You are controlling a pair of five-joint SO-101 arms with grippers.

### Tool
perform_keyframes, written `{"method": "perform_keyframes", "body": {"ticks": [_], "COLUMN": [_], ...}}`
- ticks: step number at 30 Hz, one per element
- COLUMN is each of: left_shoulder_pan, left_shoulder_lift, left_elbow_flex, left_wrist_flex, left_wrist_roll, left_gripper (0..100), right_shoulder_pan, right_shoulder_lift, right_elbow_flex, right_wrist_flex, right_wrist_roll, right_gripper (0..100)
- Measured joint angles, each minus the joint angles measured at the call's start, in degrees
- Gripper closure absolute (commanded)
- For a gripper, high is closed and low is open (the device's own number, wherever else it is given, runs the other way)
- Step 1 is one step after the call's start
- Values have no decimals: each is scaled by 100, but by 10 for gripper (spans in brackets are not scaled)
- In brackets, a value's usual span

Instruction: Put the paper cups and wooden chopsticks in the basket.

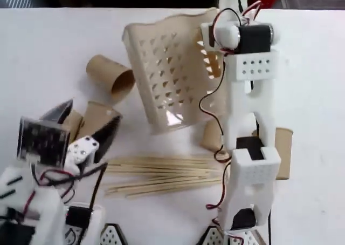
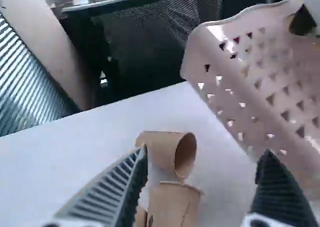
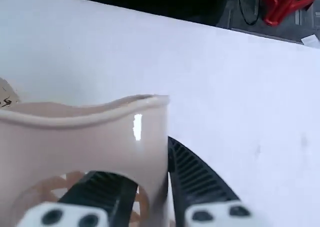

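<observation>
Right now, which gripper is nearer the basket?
Right. The right gripper is clamped on the wall of the basket, holding it tilted; the left gripper sits apart, open around a paper cup.

The white table [image 1: 48, 40] bears paper cups [image 1: 110, 79] on their sides and a bundle of wooden chopsticks [image 1: 161, 175].

Left gripper [image 2: 205, 159]: near cup [image 2: 172, 204] between its fingers, far cup [image 2: 170, 149] just ahead, basket [image 2: 260, 87] ahead to its right, chopsticks [image 1: 161, 175] on its right. Right gripper [image 3: 155, 169]: basket wall between its fingers.
</observation>
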Motion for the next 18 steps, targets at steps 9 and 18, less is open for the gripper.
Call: {"method": "perform_keyframes", "body": {"ticks": [9, 18], "left_shoulder_pan": [1451, 809], "left_shoulder_lift": [2004, 2734], "left_elbow_flex": [-2752, -554], "left_wrist_flex": [1459, -325], "left_wrist_roll": [193, -44], "left_gripper": [631, 634], "right_shoulder_pan": [-9, -9], "right_shoulder_lift": [440, 448], "right_elbow_flex": [0, 9], "right_wrist_flex": [-369, -413], "right_wrist_roll": [-167, -185], "right_gripper": [983, 983]}}
